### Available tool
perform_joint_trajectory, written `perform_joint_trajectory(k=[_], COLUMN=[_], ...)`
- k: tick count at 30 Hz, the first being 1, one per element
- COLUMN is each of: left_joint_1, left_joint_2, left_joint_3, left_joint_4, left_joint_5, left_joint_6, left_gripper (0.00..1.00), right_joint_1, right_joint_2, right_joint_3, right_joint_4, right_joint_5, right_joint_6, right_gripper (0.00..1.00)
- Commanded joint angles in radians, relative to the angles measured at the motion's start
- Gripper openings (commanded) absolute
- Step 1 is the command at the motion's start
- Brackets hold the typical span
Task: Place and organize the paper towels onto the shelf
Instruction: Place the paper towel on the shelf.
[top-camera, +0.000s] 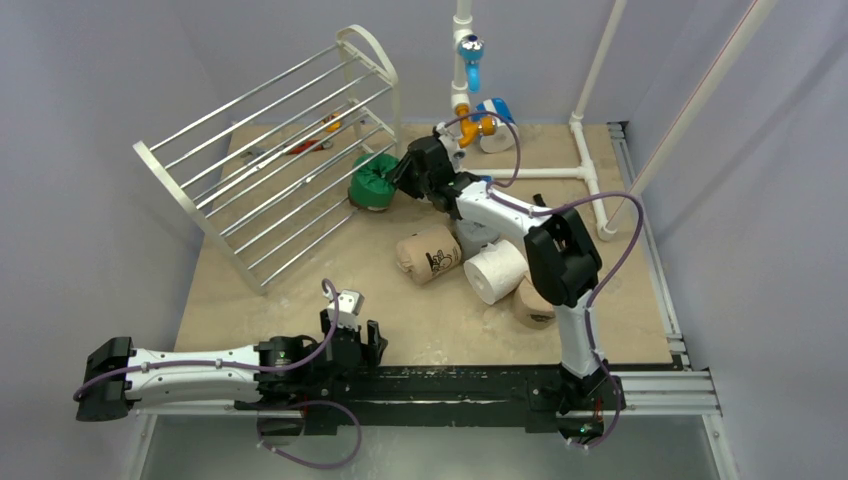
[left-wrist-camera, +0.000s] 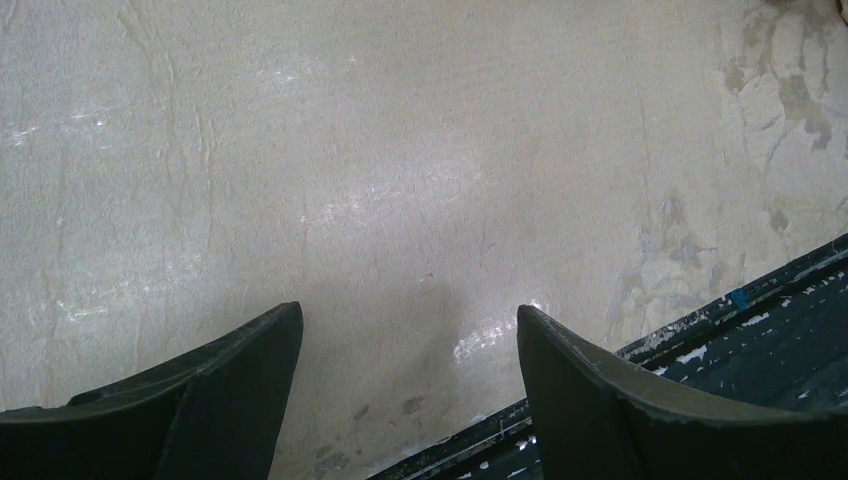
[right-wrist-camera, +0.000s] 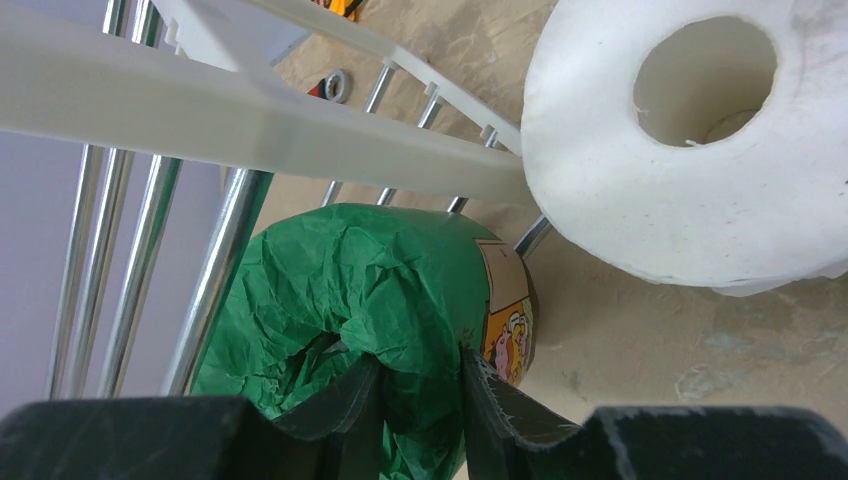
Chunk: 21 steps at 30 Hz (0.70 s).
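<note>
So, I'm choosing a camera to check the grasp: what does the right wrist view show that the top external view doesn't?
Right wrist only: the right gripper pinching the green roll by its crumpled wrap, a white roll against the shelf. Top external only: the open left gripper, printed tan roll, blue-white roll. Both: green roll beside the shelf rods.

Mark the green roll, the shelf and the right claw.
green roll (right-wrist-camera: 370, 280), right wrist view, crinkled wrapper side.
shelf (right-wrist-camera: 250, 125), right wrist view, white frame bar.
right claw (right-wrist-camera: 417, 362), right wrist view, between its fingertips.
</note>
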<state>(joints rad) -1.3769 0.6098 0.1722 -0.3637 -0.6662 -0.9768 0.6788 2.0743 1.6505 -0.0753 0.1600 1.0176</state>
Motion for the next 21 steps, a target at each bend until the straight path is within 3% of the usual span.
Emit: perform_joint_trajectory(k=[1, 21], left_joint_1=[-0.008, -0.010], left_joint_2=[0.005, 0.012], left_joint_3=[0.035, 0.038], left_joint_4=[0.011, -0.003], left_joint_5=[-0.017, -0.037], left_joint_6=[-0.007, -0.030], left_gripper=[0.77, 0.77], right_joint_1=[0.013, 0.027], right_joint_2=[0.008, 0.075], right_joint_3=[0.052, 0.120], right_joint_4=[0.070, 0.077], right_joint_5=[0.052, 0.150], right_joint_6=[0.085, 0.131], right_gripper=[0.20, 0.20])
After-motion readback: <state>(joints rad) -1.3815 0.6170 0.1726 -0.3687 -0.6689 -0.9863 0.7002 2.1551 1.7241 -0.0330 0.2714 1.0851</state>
